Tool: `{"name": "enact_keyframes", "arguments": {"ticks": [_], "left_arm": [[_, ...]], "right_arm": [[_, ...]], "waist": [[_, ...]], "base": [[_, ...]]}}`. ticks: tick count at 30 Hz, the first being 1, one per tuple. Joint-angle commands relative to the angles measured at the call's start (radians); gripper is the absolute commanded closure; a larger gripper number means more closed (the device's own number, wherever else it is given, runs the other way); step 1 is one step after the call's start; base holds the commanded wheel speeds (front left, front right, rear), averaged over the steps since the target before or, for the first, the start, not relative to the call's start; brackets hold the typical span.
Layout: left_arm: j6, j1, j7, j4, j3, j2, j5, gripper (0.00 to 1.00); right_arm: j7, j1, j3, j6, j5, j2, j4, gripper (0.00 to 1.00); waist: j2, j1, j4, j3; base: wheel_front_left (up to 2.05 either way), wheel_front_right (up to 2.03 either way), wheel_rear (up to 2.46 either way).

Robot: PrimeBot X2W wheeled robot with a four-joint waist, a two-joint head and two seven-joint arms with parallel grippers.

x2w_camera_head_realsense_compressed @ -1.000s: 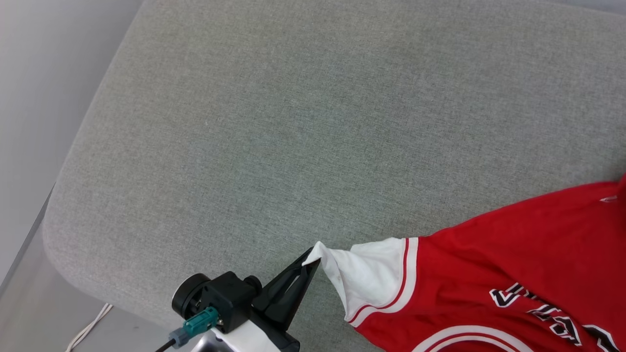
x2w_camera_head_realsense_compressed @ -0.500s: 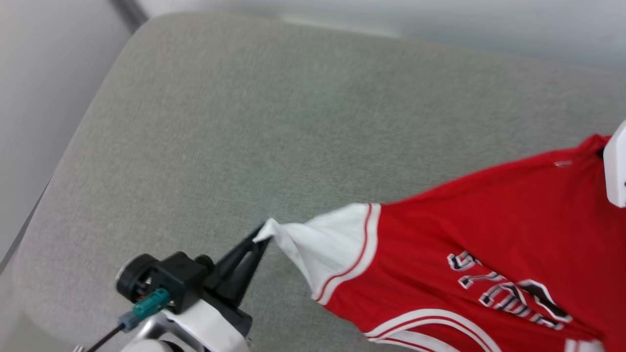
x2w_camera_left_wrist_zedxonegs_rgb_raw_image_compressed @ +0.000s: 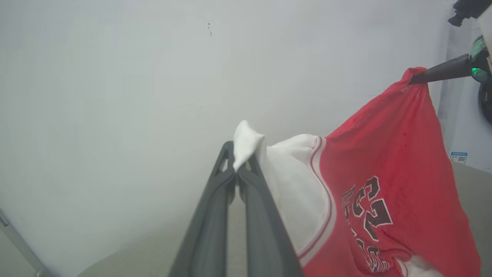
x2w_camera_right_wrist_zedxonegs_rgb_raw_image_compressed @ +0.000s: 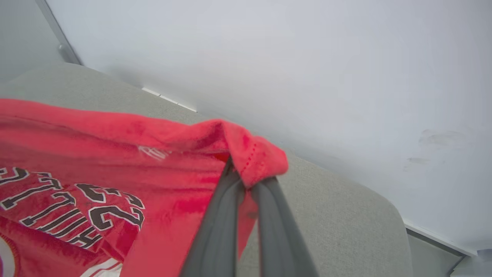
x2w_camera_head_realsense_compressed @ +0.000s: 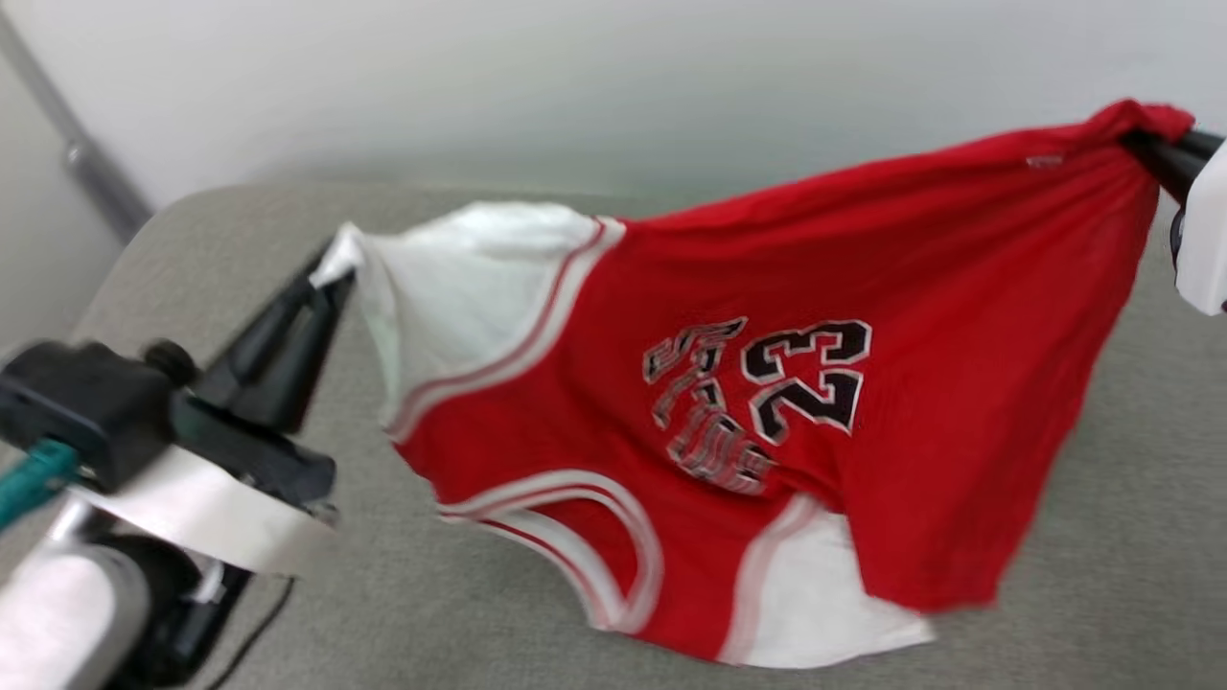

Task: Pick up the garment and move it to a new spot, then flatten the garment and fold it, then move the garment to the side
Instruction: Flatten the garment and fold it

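Pale grey wall (x2w_camera_head_realsense_compressed: 575,86) stands behind a grey fabric-covered bench (x2w_camera_head_realsense_compressed: 1102,594) with rounded corners. At the lower left of the head view, the left hand (x2w_camera_head_realsense_compressed: 331,273) is clamped tight. Its two dark fingers (x2w_camera_left_wrist_zedxonegs_rgb_raw_image_compressed: 215,215) are pressed together on a small peak of white cloth, the tip of one short sleeve (x2w_camera_head_realsense_compressed: 451,287) of the garment (x2w_camera_head_realsense_compressed: 959,287). Behind the fingers come the black wrist block, a teal connector (x2w_camera_head_realsense_compressed: 29,474) and the pale forearm.

At the far upper right, the right hand (x2w_camera_head_realsense_compressed: 1145,144) is likewise closed. In its own wrist view, a bunched red fold of hem drapes over the fingertips and is pinched between them.

Between the two hands the red jersey is stretched out in the air above the bench, its top edge sloping up from the left hand to the higher right one. The black, white-edged "23" (x2w_camera_head_realsense_compressed: 810,374) and the lettering beside it face the head camera, turned sideways. Red-and-white striped trim (x2w_camera_head_realsense_compressed: 575,537) curves along the lower left. The second white sleeve (x2w_camera_head_realsense_compressed: 815,604) hangs lowest, close over the bench. The head view is blurred, so I cannot tell whether that sleeve touches the fabric.
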Motion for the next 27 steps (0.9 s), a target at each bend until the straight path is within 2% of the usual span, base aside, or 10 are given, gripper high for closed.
{"name": "enact_keyframes", "arguments": {"ticks": [1,8,13,20,23,27], "left_arm": [[0.004,-0.029,0.008,-0.014,0.022,0.014,-0.007,1.0],[0.01,-0.138,0.035,-0.046,0.138,0.059,-0.062,1.0],[0.003,-0.237,0.056,-0.049,0.198,0.086,-0.081,1.0],[-0.018,-0.345,0.085,-0.042,0.215,0.096,-0.089,1.0],[-0.038,-0.405,0.08,-0.024,0.228,0.077,-0.114,1.0],[-0.055,-0.493,0.085,0.011,0.247,0.08,-0.117,1.0]], "right_arm": [[-0.013,-0.016,-0.006,-0.001,0.01,0.003,-0.024,1.0],[-0.055,-0.009,-0.036,-0.001,0.036,0.043,-0.137,1.0],[-0.083,-0.001,-0.064,-0.001,0.012,0.067,-0.213,1.0],[-0.075,-0.012,-0.096,-0.001,-0.007,0.092,-0.291,1.0],[-0.072,-0.027,-0.116,-0.001,-0.021,0.104,-0.321,1.0],[-0.078,-0.059,-0.133,-0.001,-0.043,0.115,-0.351,1.0]], "waist": [[-0.0001,-0.0001,-0.049,-0.041],[-0.0001,-0.0001,-0.128,-0.068],[-0.0001,-0.0001,-0.174,-0.069],[-0.0001,-0.0001,-0.196,-0.035],[-0.0001,-0.0001,-0.2,-0.004],[-0.0001,-0.0001,-0.201,0.059]], "base": [[0.0,0.0,0.0],[0.0,0.0,0.0],[0.0,0.0,0.0],[0.0,0.0,0.0],[0.0,0.0,0.0],[0.0,0.0,0.0]]}}
